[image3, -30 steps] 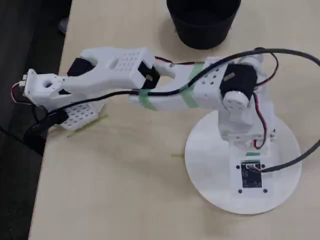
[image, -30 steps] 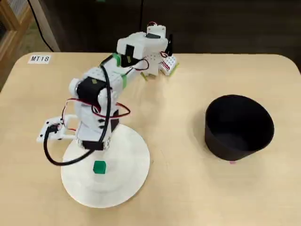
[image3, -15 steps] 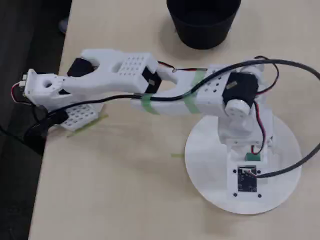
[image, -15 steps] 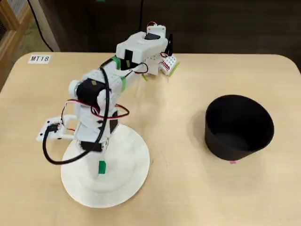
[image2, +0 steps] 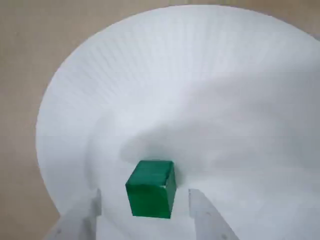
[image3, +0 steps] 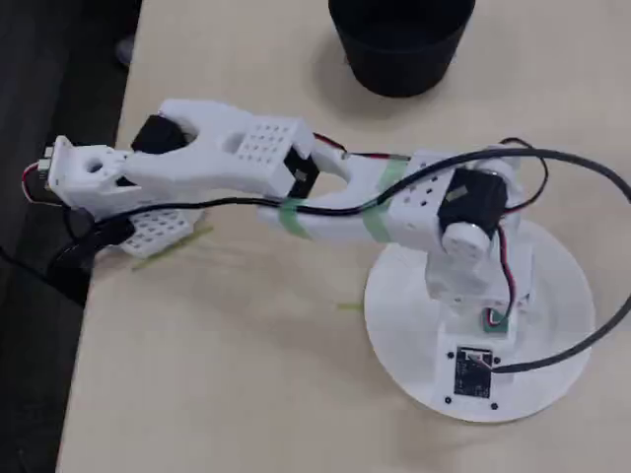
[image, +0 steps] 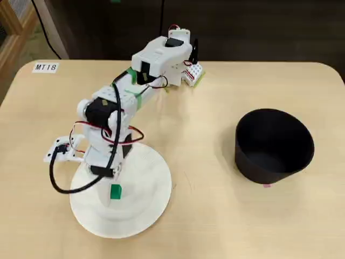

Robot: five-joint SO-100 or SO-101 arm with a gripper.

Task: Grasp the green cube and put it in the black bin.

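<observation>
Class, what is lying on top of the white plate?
The green cube sits on the plate, between the open gripper's fingers. In a fixed view, the arm covers part of the plate, so that area is hidden.

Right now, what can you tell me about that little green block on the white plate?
The green block is a small solid cube, bright green, with smooth matte faces and crisp edges. It sits flat on the white plate, one corner turned slightly toward the wrist camera. The open gripper has a pale finger on each side of it, and neither touches it. In a fixed view it lies near the plate's middle, just below the arm, far from the black bin.
</observation>
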